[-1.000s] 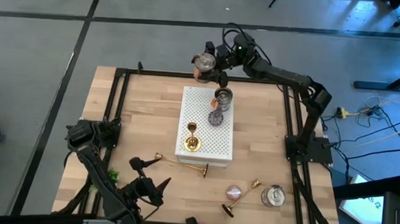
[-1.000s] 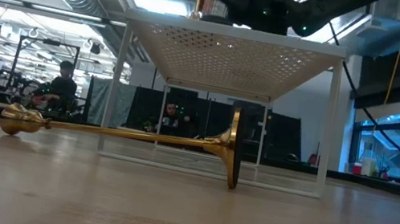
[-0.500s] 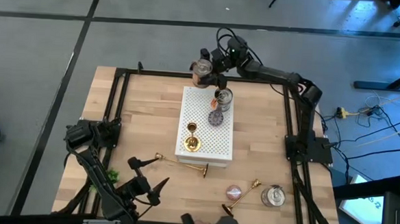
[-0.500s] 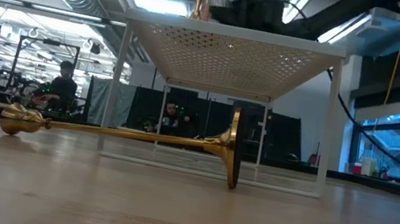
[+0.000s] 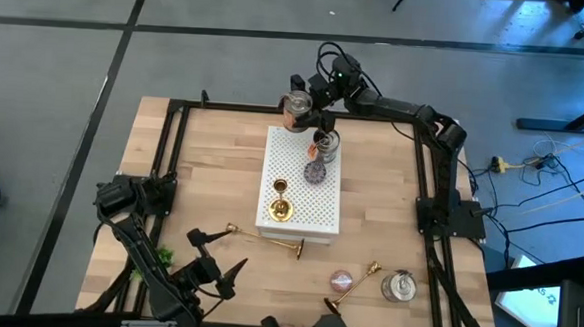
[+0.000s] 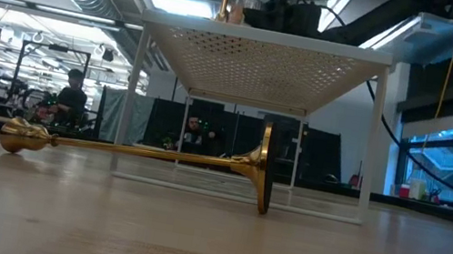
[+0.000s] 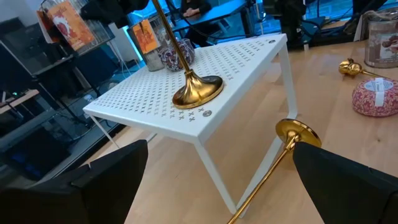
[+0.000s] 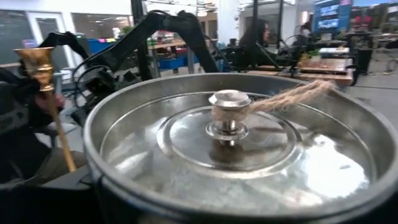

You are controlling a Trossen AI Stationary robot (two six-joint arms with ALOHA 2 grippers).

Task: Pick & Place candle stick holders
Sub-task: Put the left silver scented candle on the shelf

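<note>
A white perforated shelf (image 5: 315, 210) stands mid-table. On it are one gold candle stick holder standing upright on its base (image 5: 282, 210) (image 7: 198, 91), a purple disc (image 5: 315, 172) and a silver tin (image 5: 326, 141). Two more holders lie on their sides on the table: one (image 5: 266, 239) (image 6: 139, 151) by the shelf's near edge, one (image 5: 356, 287) at the near right. My right gripper (image 5: 311, 100) is at the shelf's far edge, shut on another silver tin (image 5: 297, 107) (image 8: 230, 143). My left gripper (image 5: 224, 254) (image 7: 217, 186) stands open near the front edge; the lying holder's base (image 7: 297, 134) is ahead of it. My right gripper holds the silver tin by its side wall (image 5: 305, 108), coming about level from the table's far right. The tin itself hides the fingers in the wrist view. The tin stays upright, lid knob (image 8: 229, 106) up; whether it touches the shelf I cannot tell.
A pink disc (image 5: 341, 280) and a third silver tin (image 5: 401, 285) sit at the near right beside the lying holder. A black frame (image 5: 173, 137) runs around the table. Bare wood lies left and right of the shelf.
My right gripper has come down with the tin, a little toward the shelf's far edge, and now sits at about the level of the shelf top. The tin has stayed upright.
</note>
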